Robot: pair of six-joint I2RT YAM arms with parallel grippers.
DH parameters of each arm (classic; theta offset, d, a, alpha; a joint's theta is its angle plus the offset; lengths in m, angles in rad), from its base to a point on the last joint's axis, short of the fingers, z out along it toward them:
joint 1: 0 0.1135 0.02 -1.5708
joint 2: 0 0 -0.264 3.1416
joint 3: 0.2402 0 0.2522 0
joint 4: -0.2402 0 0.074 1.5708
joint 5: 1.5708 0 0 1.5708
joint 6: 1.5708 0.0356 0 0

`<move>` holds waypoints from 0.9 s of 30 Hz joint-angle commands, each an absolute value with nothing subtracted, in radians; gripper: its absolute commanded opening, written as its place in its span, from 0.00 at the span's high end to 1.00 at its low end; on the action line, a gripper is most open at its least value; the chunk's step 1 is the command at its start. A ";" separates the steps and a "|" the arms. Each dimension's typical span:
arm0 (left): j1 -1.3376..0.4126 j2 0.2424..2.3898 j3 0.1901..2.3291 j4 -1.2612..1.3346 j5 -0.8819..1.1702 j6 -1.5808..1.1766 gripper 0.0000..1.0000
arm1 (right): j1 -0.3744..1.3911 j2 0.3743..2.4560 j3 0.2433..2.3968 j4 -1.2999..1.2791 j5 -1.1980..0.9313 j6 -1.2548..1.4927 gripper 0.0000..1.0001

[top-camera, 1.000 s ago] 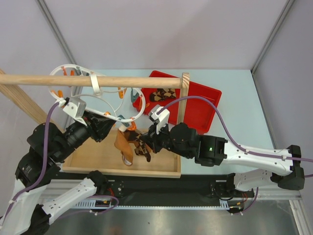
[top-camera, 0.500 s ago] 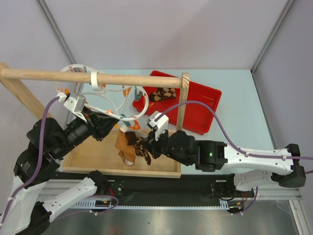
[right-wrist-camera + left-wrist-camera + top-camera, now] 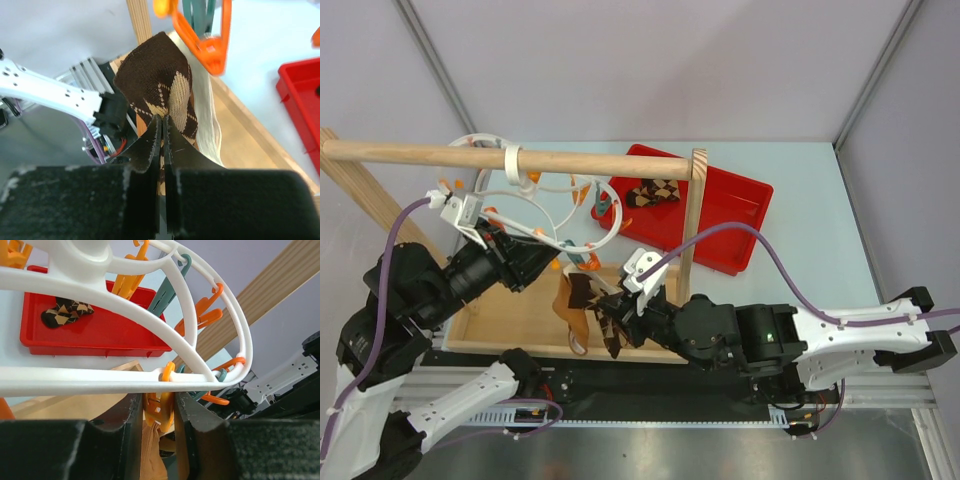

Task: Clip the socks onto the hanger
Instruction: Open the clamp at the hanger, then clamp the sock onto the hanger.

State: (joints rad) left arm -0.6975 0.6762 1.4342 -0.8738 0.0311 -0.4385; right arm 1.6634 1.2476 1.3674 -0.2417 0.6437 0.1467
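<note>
**Clipping step in hand: two socks at the hanger [image 3: 150, 325], the dark patterned one held, not seen caught in any clip.**

The left gripper [image 3: 159, 412] is closed around an orange clip [image 3: 165, 405]. The right gripper [image 3: 163, 140] is pinched shut on the sock just below, over the wooden tray [image 3: 520, 315]. Next, its top edge is judged to need feeding into that clip. A third sock [image 3: 655, 190] lies in the red tray [image 3: 740, 215] on the pale blue table [image 3: 800, 230], grey panels [image 3: 650, 70] behind.
</note>
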 commanded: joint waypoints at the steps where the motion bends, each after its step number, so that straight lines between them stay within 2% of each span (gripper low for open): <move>1: -0.696 0.677 1.468 -0.859 0.037 -0.509 1.00 | 1.680 1.276 1.450 -0.207 0.718 0.092 1.00; 9: -0.696 0.654 1.477 -0.885 0.022 -0.612 1.00 | 1.693 1.407 1.514 -0.199 0.776 0.094 1.00; 20: -0.698 0.617 1.439 -0.868 0.025 -0.762 1.00 | 1.727 1.368 1.382 -0.020 0.923 0.014 1.00; 27: -0.696 0.614 1.407 -0.845 0.023 -0.828 1.00 | 1.810 1.353 1.313 0.237 1.048 -0.271 1.00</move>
State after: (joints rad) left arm -0.6975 0.6186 1.4216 -0.8764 0.0383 -0.7551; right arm 1.7706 1.3937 1.3380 0.0284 0.9463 -0.1120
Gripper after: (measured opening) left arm 0.295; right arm 0.010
